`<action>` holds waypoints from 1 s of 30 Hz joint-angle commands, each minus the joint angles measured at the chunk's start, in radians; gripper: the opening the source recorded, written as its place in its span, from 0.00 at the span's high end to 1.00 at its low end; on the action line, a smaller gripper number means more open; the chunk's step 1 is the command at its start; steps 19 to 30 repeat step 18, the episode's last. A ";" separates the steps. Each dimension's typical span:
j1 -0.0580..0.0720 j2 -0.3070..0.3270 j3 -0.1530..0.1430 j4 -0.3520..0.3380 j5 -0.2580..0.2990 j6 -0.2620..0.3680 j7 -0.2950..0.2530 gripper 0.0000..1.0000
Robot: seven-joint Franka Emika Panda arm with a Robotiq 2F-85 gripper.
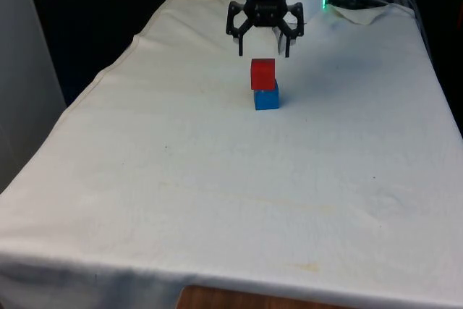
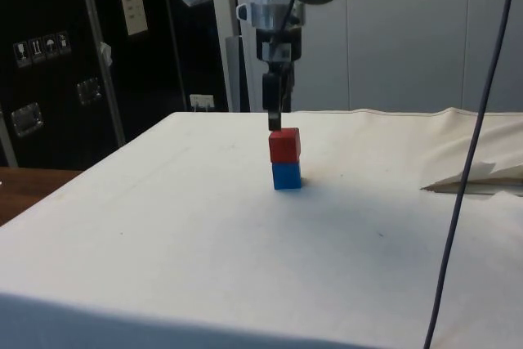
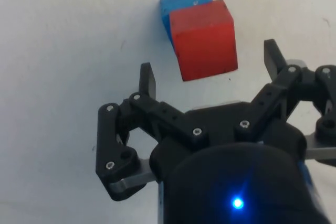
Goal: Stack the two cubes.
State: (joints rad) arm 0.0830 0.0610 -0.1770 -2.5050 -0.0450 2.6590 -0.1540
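A red cube (image 1: 262, 74) rests on top of a blue cube (image 1: 266, 98) on the white cloth, near the far middle of the table. The pair stands upright, the red one sitting slightly askew on the blue one. In the side view the red cube (image 2: 284, 145) sits on the blue cube (image 2: 287, 175). My gripper (image 1: 264, 53) hovers just above and a little behind the stack, open, with nothing between its fingers. In the wrist view the red cube (image 3: 203, 40) covers most of the blue cube (image 3: 182, 4), with the gripper (image 3: 210, 72) spread wider than the cube.
The white cloth (image 1: 217, 179) covers the whole table. A crumpled fold of cloth (image 1: 365, 12) lies at the far end towards the front view's right. A dark cable (image 2: 466, 161) hangs in the side view.
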 commanded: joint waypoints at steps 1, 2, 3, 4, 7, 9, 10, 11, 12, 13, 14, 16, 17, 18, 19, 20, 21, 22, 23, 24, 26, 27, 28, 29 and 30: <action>0.000 -0.011 -0.002 0.004 -0.007 -0.018 0.006 0.00; 0.000 -0.020 -0.002 0.005 -0.007 -0.026 0.006 0.00; -0.001 -0.027 -0.002 0.006 -0.008 -0.033 0.007 0.00; -0.001 -0.034 -0.002 0.008 -0.008 -0.040 0.007 0.00; -0.001 -0.065 -0.002 0.015 -0.007 -0.076 0.007 0.00; -0.001 -0.074 -0.001 0.018 -0.007 -0.086 0.007 0.00; -0.001 -0.081 -0.001 0.020 -0.007 -0.094 0.007 0.00; -0.001 -0.088 -0.001 0.022 -0.007 -0.103 0.007 0.00; -0.001 -0.096 -0.001 0.024 -0.007 -0.111 0.007 0.00; -0.001 -0.103 -0.001 0.027 -0.007 -0.119 0.008 0.00; -0.001 -0.114 -0.001 0.030 -0.006 -0.133 0.008 0.00; 0.000 -0.124 0.000 0.034 -0.005 -0.145 0.008 0.00; 0.000 -0.128 0.000 0.035 -0.004 -0.149 0.009 0.00; 0.000 -0.125 -0.001 0.032 0.000 -0.139 0.001 0.00; 0.000 -0.125 -0.001 0.032 0.000 -0.139 0.001 0.00; 0.000 -0.125 -0.001 0.032 0.000 -0.139 0.001 0.00; 0.000 -0.125 -0.001 0.032 0.000 -0.139 0.001 0.00; 0.000 -0.125 -0.001 0.032 0.000 -0.139 0.001 0.00; 0.000 -0.125 -0.001 0.032 0.000 -0.139 0.001 0.00; 0.000 -0.125 -0.001 0.032 0.000 -0.139 0.001 0.00; 0.000 -0.125 -0.001 0.032 0.000 -0.139 0.001 0.00; 0.000 -0.125 -0.001 0.032 0.000 -0.139 0.001 0.00; 0.000 -0.125 -0.001 0.032 0.000 -0.139 0.001 0.00; 0.000 -0.125 -0.001 0.032 0.000 -0.139 0.001 0.00; 0.000 -0.125 -0.001 0.032 0.000 -0.139 0.001 0.00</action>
